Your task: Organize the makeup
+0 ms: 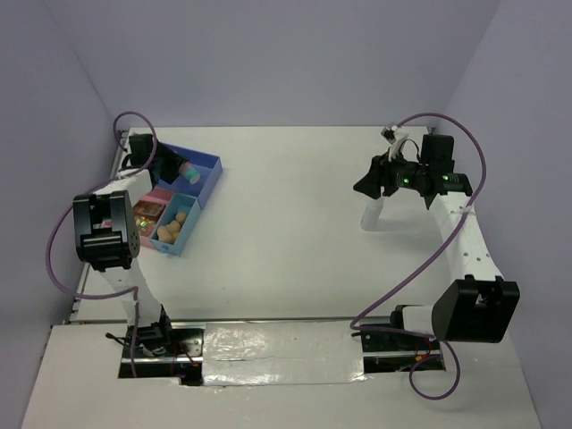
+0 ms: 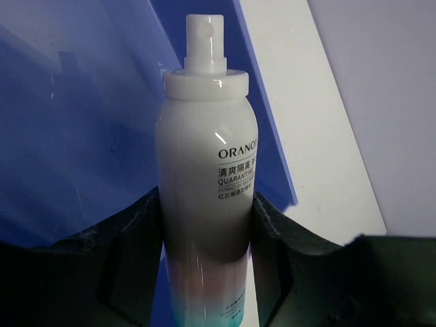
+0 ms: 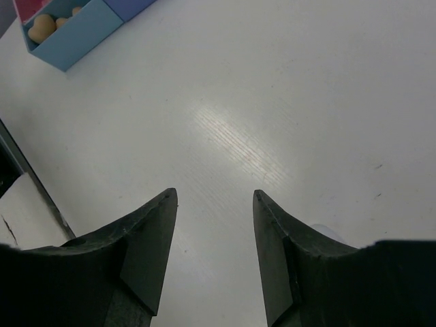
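My left gripper is shut on a white-pink-teal tube, which has a white spray cap and black lettering. It holds the tube over the blue compartment of the tray. In the top view this gripper is at the tray's far left, and the tube's teal end shows. Peach sponges lie in the teal compartment, and an eyeshadow palette lies in the pink one. My right gripper is open with only bare table between its fingers. It hovers just above a small white bottle standing on the right.
The tray's teal corner with its sponges appears far off at the top left of the right wrist view. The white table stretches between the two arms. Purple cables loop over both arms. Foil tape covers the near edge.
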